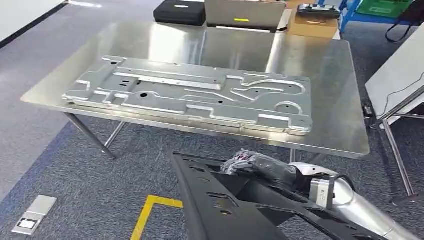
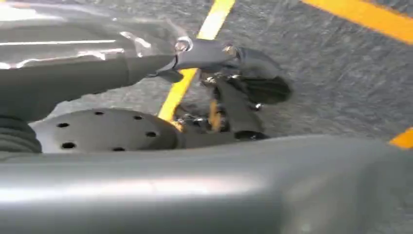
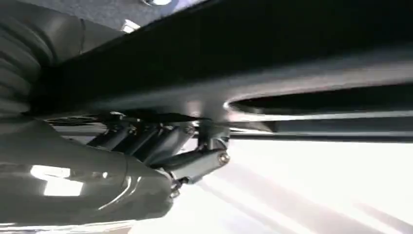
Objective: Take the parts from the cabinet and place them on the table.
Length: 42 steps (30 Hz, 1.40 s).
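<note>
Bright overhead glare, blurred wrist views

Count: 1 steel table; 1 silver stamped panel flat on it, centre; 1 black panel at 6 o'clock, off the table. At 12 o'clock: 1 black case, 1 grey laptop-like lid, 1 cardboard box. Floor: 1 yellow tape corner at 7 o'clock, 1 small metal floor plate at 8 o'clock.
</note>
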Each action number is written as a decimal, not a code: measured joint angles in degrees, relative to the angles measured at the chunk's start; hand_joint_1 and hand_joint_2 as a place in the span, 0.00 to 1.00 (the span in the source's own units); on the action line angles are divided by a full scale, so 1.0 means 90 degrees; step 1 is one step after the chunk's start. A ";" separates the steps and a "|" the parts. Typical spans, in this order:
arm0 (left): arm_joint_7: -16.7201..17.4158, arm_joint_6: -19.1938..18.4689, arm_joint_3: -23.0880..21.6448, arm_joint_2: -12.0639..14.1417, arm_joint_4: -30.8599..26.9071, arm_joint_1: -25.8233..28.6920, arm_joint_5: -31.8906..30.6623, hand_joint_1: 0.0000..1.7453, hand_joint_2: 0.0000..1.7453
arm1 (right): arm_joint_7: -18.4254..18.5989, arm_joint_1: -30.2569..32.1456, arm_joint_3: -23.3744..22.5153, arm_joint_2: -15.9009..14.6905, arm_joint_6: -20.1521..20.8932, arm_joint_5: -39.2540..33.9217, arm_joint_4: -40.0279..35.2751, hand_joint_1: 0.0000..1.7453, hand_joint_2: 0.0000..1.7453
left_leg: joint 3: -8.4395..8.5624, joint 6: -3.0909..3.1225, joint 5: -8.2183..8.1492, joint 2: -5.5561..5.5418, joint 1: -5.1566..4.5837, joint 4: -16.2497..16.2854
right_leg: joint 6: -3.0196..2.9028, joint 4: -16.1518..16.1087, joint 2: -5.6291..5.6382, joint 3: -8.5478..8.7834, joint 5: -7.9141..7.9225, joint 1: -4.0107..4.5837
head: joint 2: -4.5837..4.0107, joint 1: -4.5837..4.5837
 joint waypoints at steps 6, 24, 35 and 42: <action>-0.0010 0.0000 0.0000 -0.0007 0.0000 -0.0009 -0.0012 0.00 1.00 | -0.0012 0.0037 -0.0046 -0.0005 -0.0005 0.0002 -0.0012 1.00 1.00 | 0.0340 0.0145 -0.0142 -0.0039 0.0018 -0.0141 | 0.0020 0.1760 0.0059 -0.1067 -0.0647 0.0024 | 0.0000 -0.0012; -0.0010 0.0015 0.0000 -0.0007 0.0000 0.0003 -0.0032 0.00 1.00 | -0.0056 0.0093 -0.0070 0.0027 -0.0012 0.0041 -0.0053 1.00 1.00 | -0.0429 -0.0291 -0.0629 -0.0038 0.0108 0.1356 | -0.0284 0.0110 0.0051 -0.0311 0.0142 0.0003 | 0.0002 -0.0082; -0.0012 0.0029 0.0000 -0.0002 0.0000 -0.0017 -0.0039 0.00 1.00 | -0.0070 0.0074 -0.0083 0.0085 -0.0044 0.0080 -0.0070 1.00 1.00 | 0.0133 0.0083 0.0066 0.0005 0.0042 -0.0105 | -0.0021 0.1007 0.0060 -0.0485 -0.0592 0.0030 | 0.0002 -0.0179; -0.0022 0.0032 0.0000 -0.0002 0.0000 0.0005 -0.0039 0.00 1.00 | -0.0151 0.0143 -0.0165 0.0126 -0.0158 0.0112 -0.0107 1.00 1.00 | 0.0501 0.0030 -0.0241 -0.0043 0.0019 -0.0107 | -0.0081 0.0340 0.0091 -0.0653 0.0454 0.0051 | 0.0000 -0.0187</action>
